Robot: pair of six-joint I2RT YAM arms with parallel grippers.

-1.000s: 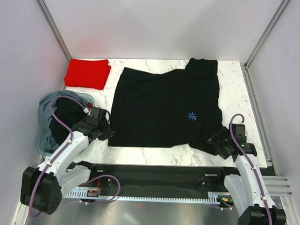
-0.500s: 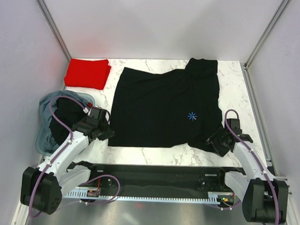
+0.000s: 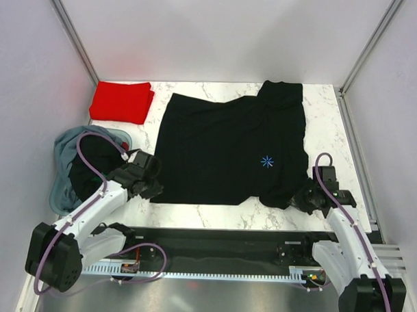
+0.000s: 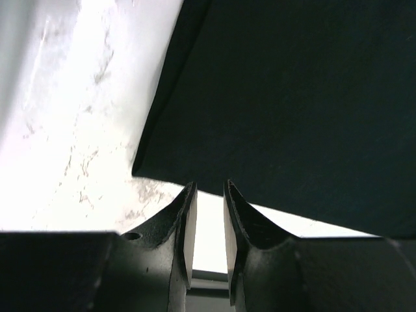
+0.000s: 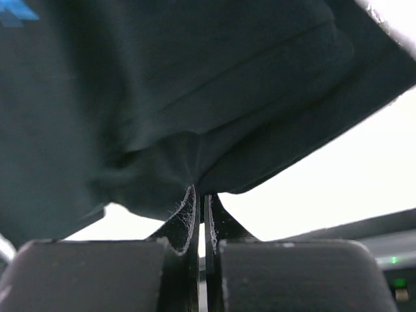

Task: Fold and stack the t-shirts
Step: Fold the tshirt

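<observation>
Now: right gripper (image 5: 201, 193) pinched shut on bunched near corner of large black soft cloth t-shirt (image 3: 229, 150); left gripper (image 4: 209, 187) fingers narrowly parted, empty, at opposite hem corner.

1 large black t-shirt (image 3: 229, 150) lies spread flat centrally; 1 red t-shirt (image 3: 121, 101), apparently folded, lies far-left.

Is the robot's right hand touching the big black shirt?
Touching. The right wrist view shows the right gripper pinched shut on a bunched edge of the black shirt.
</observation>
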